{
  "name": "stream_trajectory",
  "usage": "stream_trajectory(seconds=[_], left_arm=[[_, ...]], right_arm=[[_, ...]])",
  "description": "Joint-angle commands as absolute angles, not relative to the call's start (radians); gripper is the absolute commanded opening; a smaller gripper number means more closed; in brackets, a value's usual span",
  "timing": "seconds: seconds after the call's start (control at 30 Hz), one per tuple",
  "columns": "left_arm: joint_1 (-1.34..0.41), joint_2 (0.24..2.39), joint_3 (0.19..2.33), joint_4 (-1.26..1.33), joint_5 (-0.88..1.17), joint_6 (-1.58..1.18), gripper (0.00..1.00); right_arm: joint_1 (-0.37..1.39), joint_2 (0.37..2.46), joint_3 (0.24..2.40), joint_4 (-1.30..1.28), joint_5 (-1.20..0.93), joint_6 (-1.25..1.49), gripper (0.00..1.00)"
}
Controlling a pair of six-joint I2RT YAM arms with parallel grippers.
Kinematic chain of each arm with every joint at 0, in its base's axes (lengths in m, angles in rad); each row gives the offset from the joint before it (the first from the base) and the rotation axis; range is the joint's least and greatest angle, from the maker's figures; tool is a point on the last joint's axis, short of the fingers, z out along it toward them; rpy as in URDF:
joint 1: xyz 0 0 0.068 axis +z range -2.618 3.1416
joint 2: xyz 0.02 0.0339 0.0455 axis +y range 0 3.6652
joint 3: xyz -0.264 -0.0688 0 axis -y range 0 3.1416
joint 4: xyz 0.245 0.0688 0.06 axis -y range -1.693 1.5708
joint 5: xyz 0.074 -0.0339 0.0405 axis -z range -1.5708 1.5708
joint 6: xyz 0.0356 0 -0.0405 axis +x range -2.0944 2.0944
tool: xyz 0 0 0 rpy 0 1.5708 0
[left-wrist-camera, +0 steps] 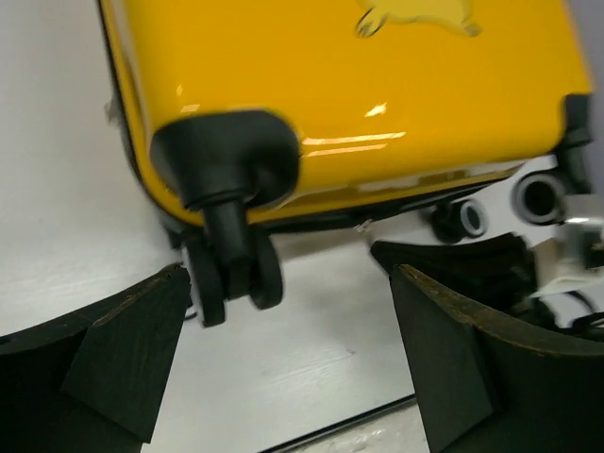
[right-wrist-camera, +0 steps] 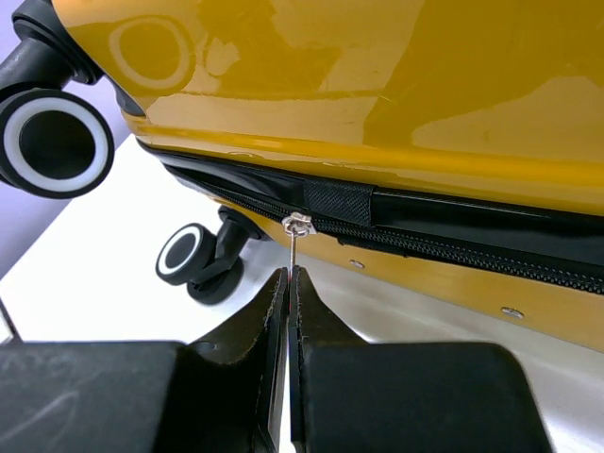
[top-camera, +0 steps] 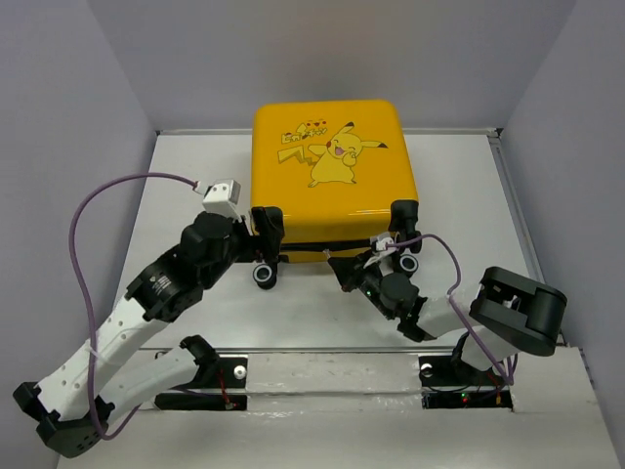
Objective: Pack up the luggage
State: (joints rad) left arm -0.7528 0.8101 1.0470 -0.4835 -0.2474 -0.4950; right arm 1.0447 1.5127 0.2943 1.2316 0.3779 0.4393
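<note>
- White table point(top-camera: 186, 186), thin rim point(top-camera: 516, 210) along back & rt side.
- Plain pale-grey walls point(top-camera: 59, 88) on left, back, rt.
- Even light from above; soft shadows on tabletop.

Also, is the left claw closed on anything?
No, the left claw stands wide open, holding nothing, beside a wheel of the luggage.

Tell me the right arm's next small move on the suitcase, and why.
Probably draw the zipper pull sideways along its track: the right gripper is shut on it, the luggage lid is down, and the left gripper stands open by a corner wheel, holding nothing. Which way the seam is unzipped I cannot tell.
</note>
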Motion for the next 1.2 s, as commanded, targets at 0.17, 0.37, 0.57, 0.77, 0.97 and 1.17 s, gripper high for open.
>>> stream_trajectory(seconds=[0.17,0.37,0.57,0.77,0.97,1.17], left_arm=[[-0.746,0.85,0.899,-0.542,-0.267,-0.535,0.99],[-0.721,0.945,0.916,-0.482,-0.259,-0.492,0.99],[-0.707,0.971,0.893,-0.385,-0.198,-0.488,0.75],[-0.706,0.989,0.884,-0.305,-0.103,-0.491,0.19],[-0.706,1.019,0.891,-0.123,0.098,-0.552,0.06],[-0.762,1.032,0.974,0.047,0.155,-0.655,0.06]], right_arm=[[1.028,1.494,0.296,1.224,0.259,0.463,0.07],[1.028,1.506,0.293,1.241,0.241,0.469,0.07],[1.028,1.52,0.307,1.224,0.219,0.457,0.07],[1.028,1.526,0.357,1.184,0.163,0.456,0.07],[1.103,1.652,0.504,1.175,0.094,0.476,0.07],[1.196,1.827,0.727,1.311,-0.021,0.543,0.07]])
